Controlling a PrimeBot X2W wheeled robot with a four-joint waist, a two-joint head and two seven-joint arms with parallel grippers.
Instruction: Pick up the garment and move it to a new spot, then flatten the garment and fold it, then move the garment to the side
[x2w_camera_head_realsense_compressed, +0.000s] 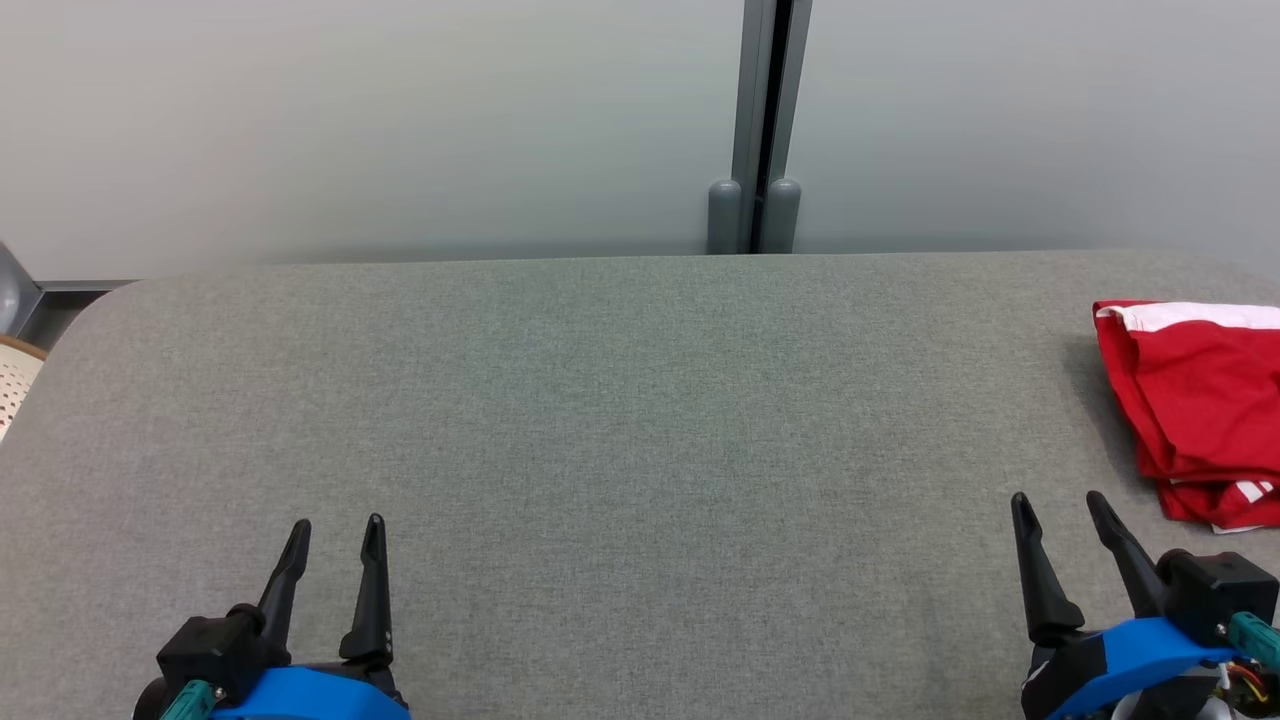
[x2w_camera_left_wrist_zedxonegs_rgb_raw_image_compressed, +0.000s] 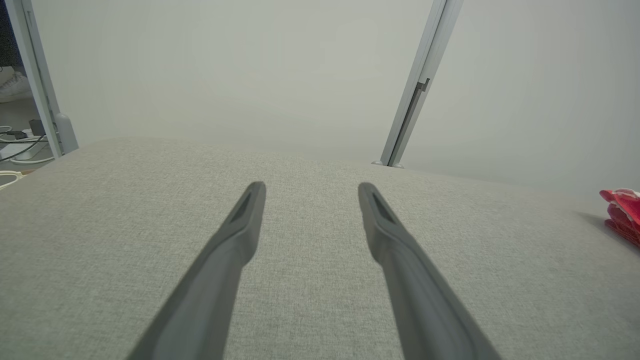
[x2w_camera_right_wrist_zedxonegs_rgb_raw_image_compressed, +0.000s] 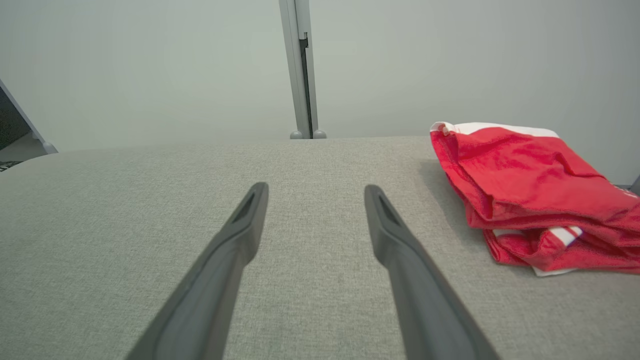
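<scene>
Near edge: left pincer (x2w_camera_head_realsense_compressed: 338, 520) and right pincer (x2w_camera_head_realsense_compressed: 1058, 496) both spread wide, holding nothing, fingers pointing far, low over worktop (x2w_camera_head_realsense_compressed: 600, 400).
Just beyond right pincer, toward worktop's right side: red garment (x2w_camera_head_realsense_compressed: 1195, 400), loose layered bundle.
Fits two stages: heap awaiting pickup, or rough fold already set aside. Step unsettled.
Judgement: thin plies, so pinch likely catches top layer alone.
Right wrist view shows stacked plies and tucked white band (x2w_camera_right_wrist_zedxonegs_rgb_raw_image_compressed: 564, 235); head view crops garment; left wrist view gives red sliver.
Far: grey wall (x2w_camera_head_realsense_compressed: 400, 120), post (x2w_camera_head_realsense_compressed: 757, 120).
</scene>
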